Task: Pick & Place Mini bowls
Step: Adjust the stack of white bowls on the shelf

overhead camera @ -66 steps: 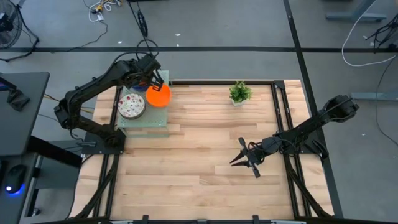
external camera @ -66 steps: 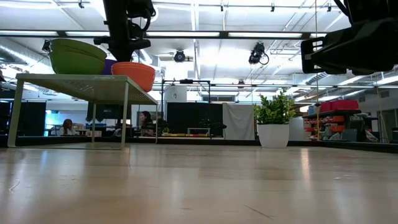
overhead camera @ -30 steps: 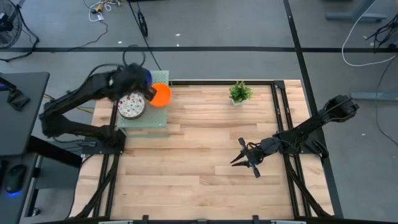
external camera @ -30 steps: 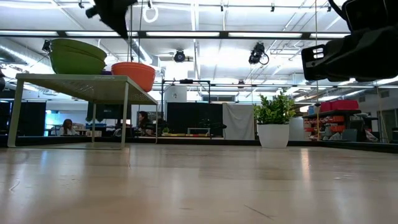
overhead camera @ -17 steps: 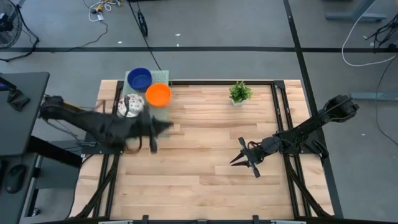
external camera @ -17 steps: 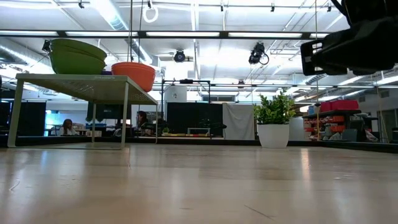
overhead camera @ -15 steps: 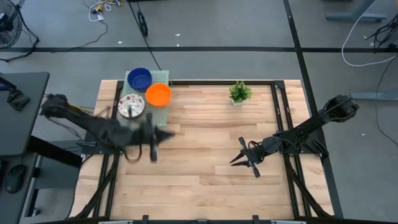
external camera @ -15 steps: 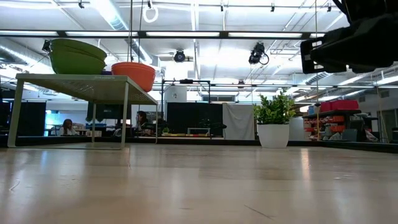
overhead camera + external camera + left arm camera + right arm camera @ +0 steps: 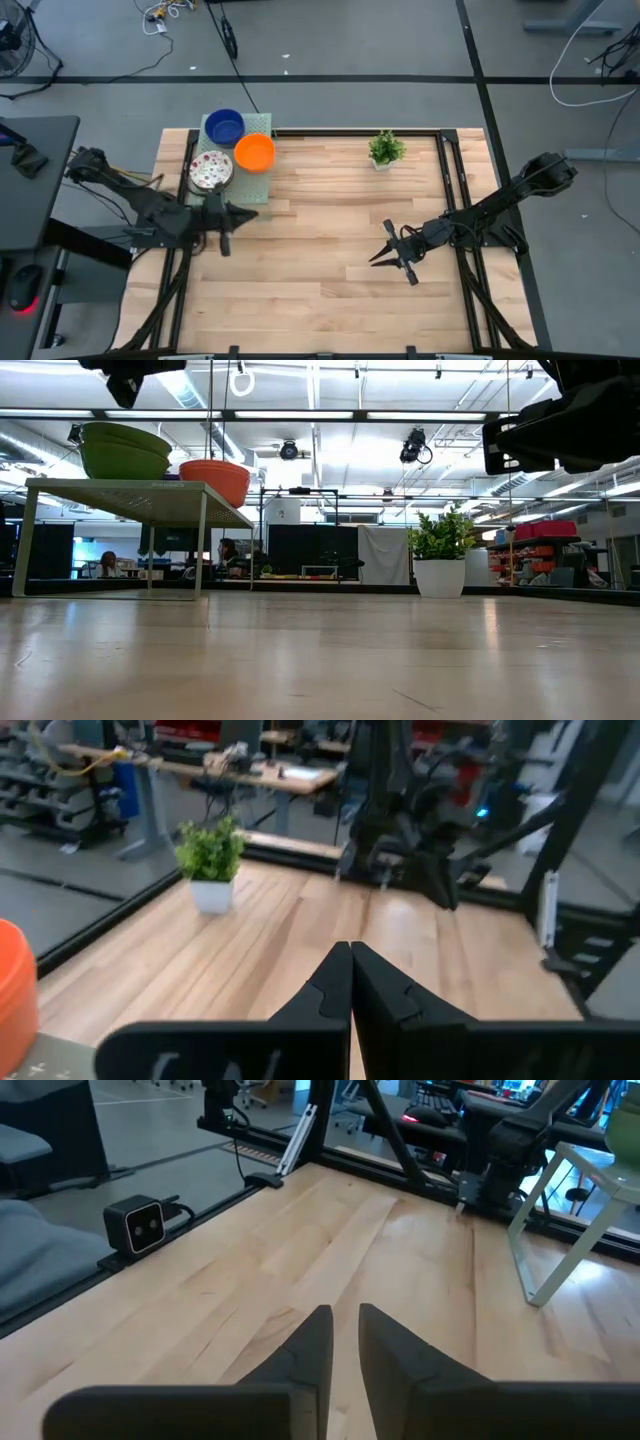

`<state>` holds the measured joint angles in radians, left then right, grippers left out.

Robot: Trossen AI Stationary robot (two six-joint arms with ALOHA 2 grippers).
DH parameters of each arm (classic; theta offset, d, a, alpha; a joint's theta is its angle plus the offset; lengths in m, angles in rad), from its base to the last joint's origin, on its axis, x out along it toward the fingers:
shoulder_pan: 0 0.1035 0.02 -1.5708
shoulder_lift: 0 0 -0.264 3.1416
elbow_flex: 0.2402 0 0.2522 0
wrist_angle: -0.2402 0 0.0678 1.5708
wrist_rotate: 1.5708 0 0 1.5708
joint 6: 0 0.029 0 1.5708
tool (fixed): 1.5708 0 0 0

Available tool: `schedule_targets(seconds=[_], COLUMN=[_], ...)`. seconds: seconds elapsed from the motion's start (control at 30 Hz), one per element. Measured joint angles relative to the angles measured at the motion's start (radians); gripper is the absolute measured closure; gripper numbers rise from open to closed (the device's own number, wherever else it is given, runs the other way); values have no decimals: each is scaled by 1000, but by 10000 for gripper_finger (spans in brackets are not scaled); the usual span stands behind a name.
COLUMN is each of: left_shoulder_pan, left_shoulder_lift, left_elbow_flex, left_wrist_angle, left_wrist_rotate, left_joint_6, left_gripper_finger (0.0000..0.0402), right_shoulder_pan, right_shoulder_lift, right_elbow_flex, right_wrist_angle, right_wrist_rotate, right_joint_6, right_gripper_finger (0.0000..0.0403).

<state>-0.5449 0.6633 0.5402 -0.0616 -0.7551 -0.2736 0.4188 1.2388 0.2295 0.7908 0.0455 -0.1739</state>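
Black fingers on my left gripper [image 9: 238, 214] are pressing together with nothing between them. It is hanging over the wood table [image 9: 320, 270], near the left edge, just in front of the little green stand [image 9: 240, 195]. My right gripper [image 9: 378, 255] is waiting on the other side of the table, well above the wood. Its fingers are sitting very close, with only a thin gap, and they are holding nothing.

Three mini bowls are sitting on the stand. The white bowl with red dots [image 9: 210, 172] is nearest my left gripper. The orange bowl [image 9: 254, 153] is sitting just beside it. The blue bowl [image 9: 224, 127] is sitting behind them. A small green plant [image 9: 385, 150] is standing near the far edge.
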Motion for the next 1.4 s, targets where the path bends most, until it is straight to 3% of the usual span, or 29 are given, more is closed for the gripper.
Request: schedule_targets(seconds=[0.2, 0.33, 0.57, 0.8, 1.07, 1.4], left_shoulder_pan=[28, 43, 74, 89, 88, 88], left_shoulder_lift=[-211, -305, -382, -418, -470, -483], left_elbow_flex=[-121, -221, -390, -486, -487, -400], left_wrist_angle=[16, 112, 333, 395, 421, 393], left_wrist_rotate=[19, 58, 143, 184, 185, 180], left_joint_6=[46, 81, 179, 203, 213, 317], left_gripper_finger=[397, 399, 397, 396, 399, 399], right_shoulder_pan=[-24, -35, -39, -39, -39, -39], right_shoulder_lift=[0, 0, 0, 0, 0, 0], right_elbow_flex=[0, 0, 0, 0, 0, 0], right_wrist_angle=[3, 2, 2, -2, -5, -6], right_wrist_rotate=[0, 0, 0, 0, 0, -1], right_joint_6=[-8, -9, -10, -9, -9, -2], right_gripper_finger=[348, 348, 348, 348, 348, 348])
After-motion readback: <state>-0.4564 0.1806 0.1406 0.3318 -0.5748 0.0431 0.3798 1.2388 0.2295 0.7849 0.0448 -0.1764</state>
